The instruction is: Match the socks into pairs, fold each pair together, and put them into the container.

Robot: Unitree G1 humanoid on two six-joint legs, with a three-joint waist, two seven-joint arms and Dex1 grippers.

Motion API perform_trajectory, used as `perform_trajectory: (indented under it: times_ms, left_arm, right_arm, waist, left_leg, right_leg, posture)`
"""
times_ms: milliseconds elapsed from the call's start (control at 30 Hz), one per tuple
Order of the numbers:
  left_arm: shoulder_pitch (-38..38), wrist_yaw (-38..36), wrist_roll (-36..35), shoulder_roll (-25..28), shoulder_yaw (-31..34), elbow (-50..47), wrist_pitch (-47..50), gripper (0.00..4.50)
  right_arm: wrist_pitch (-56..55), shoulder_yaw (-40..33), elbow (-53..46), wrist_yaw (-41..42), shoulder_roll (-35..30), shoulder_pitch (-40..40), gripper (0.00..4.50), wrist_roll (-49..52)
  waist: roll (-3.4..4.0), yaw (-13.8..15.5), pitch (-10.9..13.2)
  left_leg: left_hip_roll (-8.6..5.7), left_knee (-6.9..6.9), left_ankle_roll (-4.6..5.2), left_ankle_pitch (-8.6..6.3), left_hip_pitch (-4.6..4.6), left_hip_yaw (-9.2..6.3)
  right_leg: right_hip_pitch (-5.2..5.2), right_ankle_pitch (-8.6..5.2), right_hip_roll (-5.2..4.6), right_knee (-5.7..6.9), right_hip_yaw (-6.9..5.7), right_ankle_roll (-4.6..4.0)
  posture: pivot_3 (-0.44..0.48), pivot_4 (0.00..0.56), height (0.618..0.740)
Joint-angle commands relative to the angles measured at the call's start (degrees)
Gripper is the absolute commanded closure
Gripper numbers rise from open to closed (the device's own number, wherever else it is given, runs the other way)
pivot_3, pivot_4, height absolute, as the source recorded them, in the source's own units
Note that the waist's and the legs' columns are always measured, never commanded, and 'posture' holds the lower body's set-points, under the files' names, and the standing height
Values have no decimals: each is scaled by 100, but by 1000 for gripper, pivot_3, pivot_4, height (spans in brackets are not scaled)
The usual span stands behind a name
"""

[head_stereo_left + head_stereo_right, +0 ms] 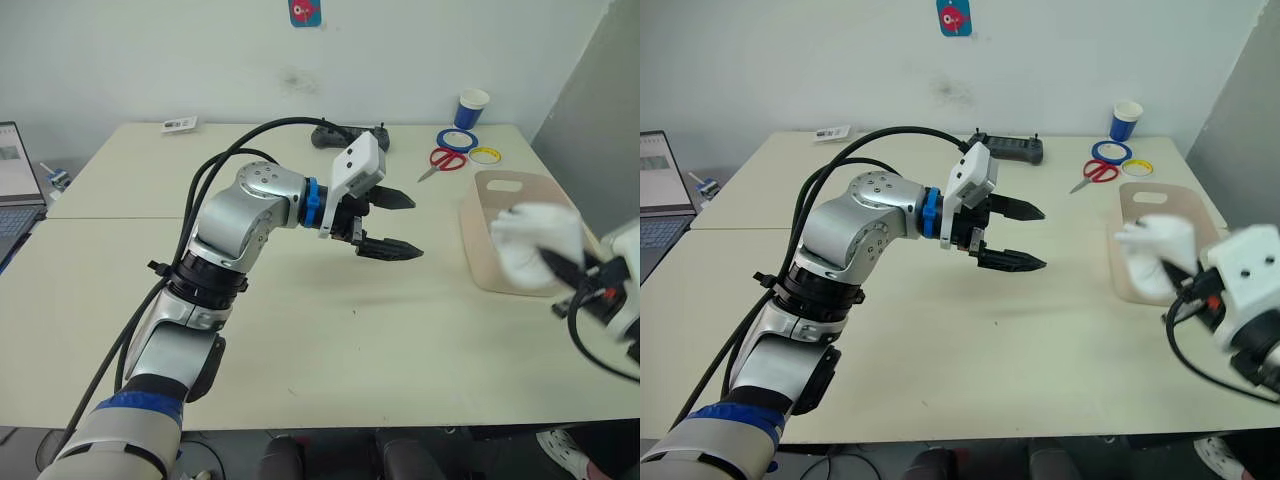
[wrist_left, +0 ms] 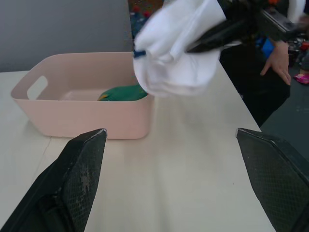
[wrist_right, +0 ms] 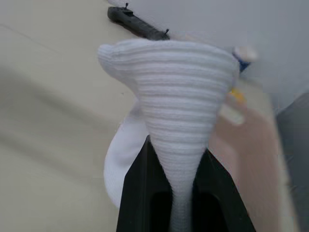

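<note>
One bunched white sock pair [image 1: 535,240] in right claw [image 1: 565,268]

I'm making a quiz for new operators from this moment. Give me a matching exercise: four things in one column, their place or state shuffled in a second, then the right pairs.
Column one:
1. left pincer
2. right pincer
3. green socks
4. scissors

Column two:
A. lying inside the container
B. shut on the white socks
C. open, holding nothing, above the table
D. on the far side of the table, near the tape rolls

Pairs: 1-C, 2-B, 3-A, 4-D
</note>
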Motion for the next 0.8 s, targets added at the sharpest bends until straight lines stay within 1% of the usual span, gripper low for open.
perform_trajectory:
  times_ms: [33, 133, 233, 300, 400, 467, 567, 700, 800]
  left_arm:
    - [-40, -28, -2, -56, -10, -234, -57, 37]
    - [-28, -9, 22, -100, -25, -269, -61, 37]
    - [-11, 14, 42, -128, -26, -303, -58, 37]
    - [13, 30, 64, -129, -34, -326, -80, 37]
    - [36, 49, 63, -148, -33, -367, -76, 37]
    - [49, 63, 64, -165, -34, -388, -78, 37]
    - [78, 88, 60, -191, -35, -438, -73, 37]
    - [139, 119, 42, -211, -27, -526, -50, 37]
    - [183, 155, 52, -227, -26, -566, -52, 37]
  right_arm:
    - [-832, 860, 747, 161, -759, -100, 4500, -1575]
    - [-1731, 1926, 1648, 230, -1476, -252, 4500, -2960]
    - [-2544, 2878, 2510, 407, -1817, -776, 4500, -3918]
    - [-2926, 3428, 2959, 656, -1895, -1195, 4500, -4402]
    - [-3294, 4057, 3602, 1048, -1667, -1902, 4500, -4881]
    - [-3491, 4356, 3969, 1303, -1490, -2277, 4500, -5136]
    - [-3688, 4679, 4437, 1776, -1301, -2602, 4500, -5426]
    - [-3856, 4817, 4820, 2194, -1102, -2848, 4500, -5667]
    - [-3796, 4764, 4812, 2562, -920, -2977, 4500, -5578]
  waist:
    - [-5, 10, 3]
    - [-7, 16, 5]
    - [-6, 13, 5]
    - [-4, 9, 6]
    - [-2, 10, 7]
    - [-1, 13, 8]
    - [1, 18, 9]
    - [2, 29, 9]
    - [3, 23, 9]
  left_leg:
    - [0, 1, 0, 0, 1, 0]
    - [-4, 4, -1, 0, -4, 7]
    - [-7, 1, -1, 0, -6, 16]
    - [-7, 0, -1, 0, -5, 20]
    - [-3, -3, 0, 0, -4, 19]
    - [-2, -2, 0, 0, -5, 19]
    - [-4, 1, 0, 0, -5, 20]
    - [-5, 6, 0, 0, -4, 19]
    - [-4, 8, 0, 0, -1, 19]
  right_leg:
    - [1, 0, -1, -1, 0, 0]
    - [2, 1, -8, -11, 4, 1]
    - [0, -1, -13, -21, 9, 4]
    - [-1, -6, -13, -20, 13, 13]
    - [-2, -11, -10, -17, 12, 18]
    - [-2, -11, -10, -15, 13, 19]
    - [-2, -11, -11, -12, 13, 19]
    - [-2, -11, -12, -3, 13, 19]
    - [-2, -11, -11, 4, 14, 19]
  posture:
    - [0, 150, 740]
    - [0, 150, 740]
    - [0, 150, 740]
    - [0, 150, 740]
    - [0, 150, 740]
    - [0, 150, 740]
    - [0, 150, 740]
    - [0, 150, 740]
    - [0, 150, 740]
